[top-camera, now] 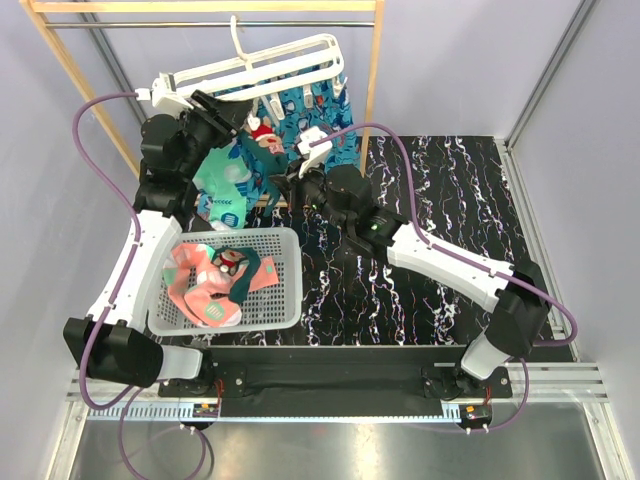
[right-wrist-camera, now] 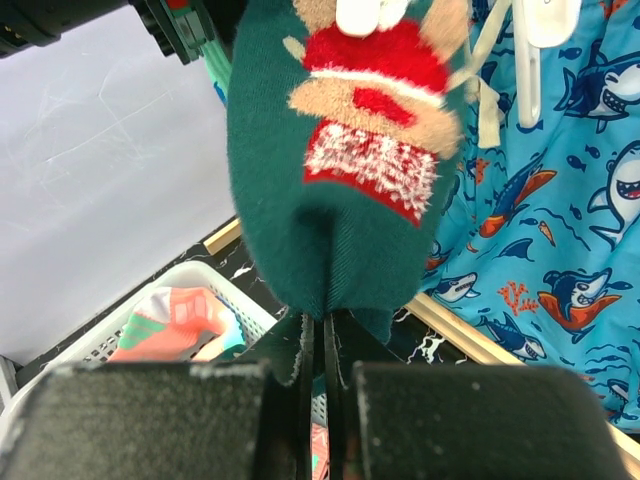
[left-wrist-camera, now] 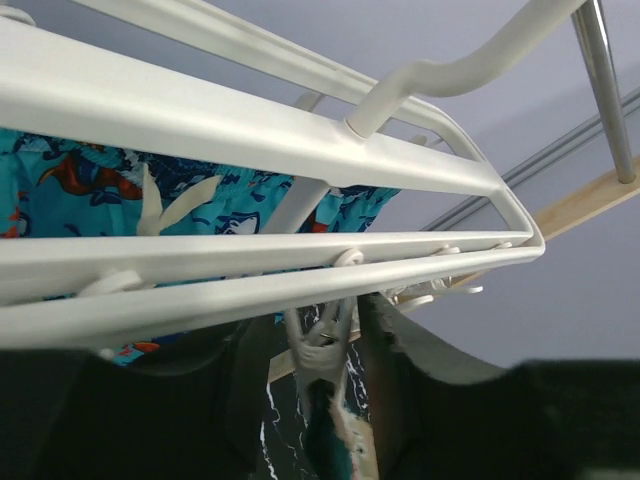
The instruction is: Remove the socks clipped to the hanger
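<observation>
Grey-walled cell, black marbled table [top-camera: 430, 260]: unclipping the Santa sock [right-wrist-camera: 340, 200] from the hanger [top-camera: 262, 64].
At left, pink socks [top-camera: 205, 285] lay in the basket [top-camera: 296, 262]. The left gripper [top-camera: 232, 112] stood part-open astride a clip [left-wrist-camera: 320, 360] under the hanger; whether it pressed the clip could not be told. The right gripper [right-wrist-camera: 318, 385] was closed on the Santa sock's lower edge. A clean release would probably need the holding clip squeezed fully before a gentle downward pull, lest the hanger swing.

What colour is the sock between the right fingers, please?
Dark teal sock, red-white figure; right wrist view.
</observation>
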### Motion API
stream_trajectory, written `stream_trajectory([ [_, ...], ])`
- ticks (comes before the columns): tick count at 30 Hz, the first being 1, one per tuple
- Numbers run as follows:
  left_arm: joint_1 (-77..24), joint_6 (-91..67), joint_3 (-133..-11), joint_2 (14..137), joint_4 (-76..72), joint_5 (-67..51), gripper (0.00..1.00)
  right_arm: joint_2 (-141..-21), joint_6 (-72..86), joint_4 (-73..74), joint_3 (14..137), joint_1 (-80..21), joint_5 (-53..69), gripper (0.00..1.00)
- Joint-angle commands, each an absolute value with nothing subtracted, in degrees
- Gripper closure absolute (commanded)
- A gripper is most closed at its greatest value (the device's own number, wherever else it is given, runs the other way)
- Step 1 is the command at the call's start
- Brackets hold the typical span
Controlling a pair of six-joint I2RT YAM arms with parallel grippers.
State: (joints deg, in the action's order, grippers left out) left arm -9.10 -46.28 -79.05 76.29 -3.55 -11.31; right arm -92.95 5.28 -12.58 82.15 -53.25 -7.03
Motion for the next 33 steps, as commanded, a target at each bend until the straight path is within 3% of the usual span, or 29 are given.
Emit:
stream_trajectory([
  [1,-8.96,-46.84,-79.37,74.27,-5.36,-9.23,0.5,-90.35,5.71,-14.5,82.26,-53.26,-8.09,1.0],
  [4,-8.96,-47.81,-78.14,73.48,-6.68,-8.62,0.49,-90.44,5.89,-14.41,82.35,-53.35,-7.91,1.0],
  [12,-8.96,-48.78,-79.19,74.36,-6.5,-8.62,0.62,-90.26,6.15,-14.5,82.27,-53.26,-7.82,1.0],
  [14,-8.96,-49.04,-79.01,74.36,-6.77,-8.53,0.79,-90.26,6.15,-14.41,82.27,-53.26,-7.82,1.0],
  [15,-8.88,-49.13,-79.01,74.44,-6.68,-8.44,0.97,-90.26,5.98,-14.41,82.27,-53.26,-7.91,1.0],
  [16,-8.96,-49.39,-79.1,74.62,-6.42,-8.44,1.0,-90.09,5.89,-14.5,82.18,-53.26,-7.91,1.0],
  [28,-8.96,-49.31,-80.07,74.97,-4.49,-8.44,1.0,-89.65,5.8,-14.59,81.74,-53.35,-8.0,1.0],
  [29,-8.96,-49.31,-79.89,74.88,-4.22,-8.18,0.8,-89.65,5.8,-14.59,81.74,-53.26,-8.09,1.0],
  [30,-8.88,-49.48,-79.63,74.62,-4.22,-7.83,0.66,-89.65,5.89,-14.59,81.83,-53.26,-8.09,1.0],
  [32,-8.96,-49.74,-78.84,73.92,-4.57,-6.95,0.55,-89.56,5.89,-14.5,81.91,-53.26,-8.0,1.0],
  [33,-8.96,-49.92,-78.58,73.74,-4.57,-6.68,0.55,-89.56,5.89,-14.5,82.0,-53.26,-7.91,1.0],
])
